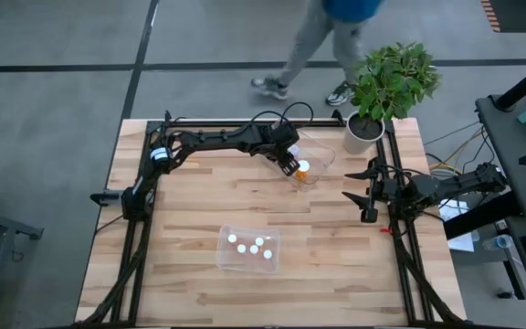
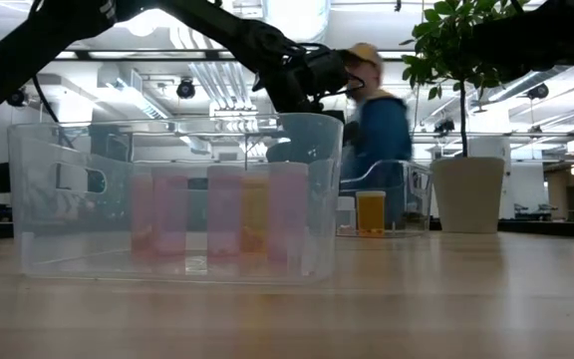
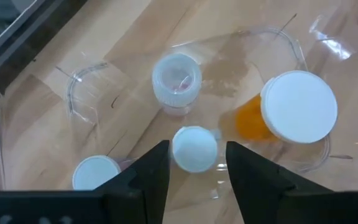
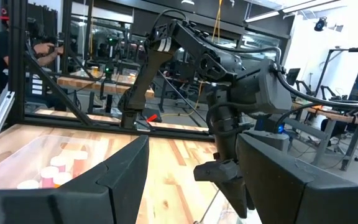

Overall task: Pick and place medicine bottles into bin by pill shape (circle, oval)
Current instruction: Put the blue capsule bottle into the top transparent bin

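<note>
High view first: the pale wooden worktop fills most of the picture, framed by black rails. A green leafy plant in a white pot stands at its far right corner, and a person in a blue top and grey trousers walks on the floor beyond the far edge.

Two dark arms come next. The left arm reaches from the far left corner along the far edge, and its left gripper hangs over a clear plastic bin just beside the potted plant. The right arm waits at the right edge, its right gripper pointing inward with the fingers spread wide and nothing between them.

A second clear plastic bin sits near the middle of the near edge, well apart from the first. It holds five small bottles with white caps; in the low view their bodies look pinkish, one yellowish.

In the left wrist view, the left gripper looks down into the far bin with its fingers apart. A small white-capped bottle stands between them, and a gap shows on each side of its cap, so it is not clamped. Near it stand a larger orange bottle with a white cap, a clear bottle with a translucent cap, and another small white-capped bottle.
</note>
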